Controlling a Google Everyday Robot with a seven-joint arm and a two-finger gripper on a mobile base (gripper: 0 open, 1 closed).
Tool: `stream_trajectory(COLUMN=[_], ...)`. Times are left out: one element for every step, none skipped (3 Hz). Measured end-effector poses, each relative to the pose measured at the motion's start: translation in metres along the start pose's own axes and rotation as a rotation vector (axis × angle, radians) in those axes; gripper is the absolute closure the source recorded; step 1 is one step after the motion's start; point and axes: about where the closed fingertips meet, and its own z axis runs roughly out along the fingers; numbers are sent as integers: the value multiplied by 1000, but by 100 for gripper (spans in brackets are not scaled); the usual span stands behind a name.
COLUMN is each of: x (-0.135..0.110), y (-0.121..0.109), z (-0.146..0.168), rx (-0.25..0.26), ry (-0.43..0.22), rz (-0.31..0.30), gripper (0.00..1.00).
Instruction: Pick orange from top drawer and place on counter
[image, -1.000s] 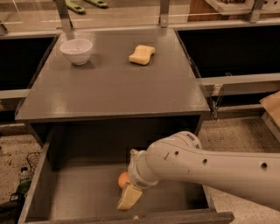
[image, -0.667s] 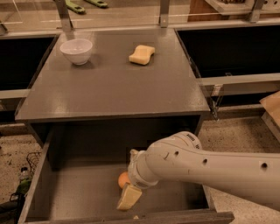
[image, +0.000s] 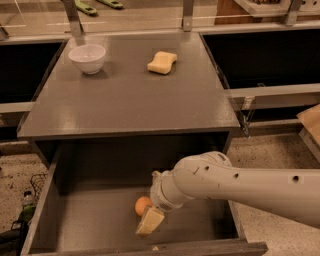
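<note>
hand (image: 149, 220) is low inside the open top drawer (image: 95, 220), right against the orange (image: 142, 204). it is open, not closed on it. orange sits on the drawer floor near the front middle, at the hand's upper left. arm (image: 240, 187) comes in from the right over the drawer's right wall, angled down, likely because the desk (image: 125, 100) overhangs the drawer's back part and only the front is reachable from above. judgement: grasp step, lift not yet done. desk is the drop target. white bowl (image: 87, 58) at back left and pale yellow sponge (image: 162, 62) at back centre are well apart, with bare surface in front of them. desk front edge hangs over the lift path, so the orange should come forward before going up. black basin (image: 265, 55) flanks the desk on the right.
</note>
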Motion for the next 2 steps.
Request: stream_trajectory(x=[0, 6], y=[0, 4], z=[0, 14], rx=[0, -42], ry=[0, 7], rz=[0, 14], gripper=[0, 0])
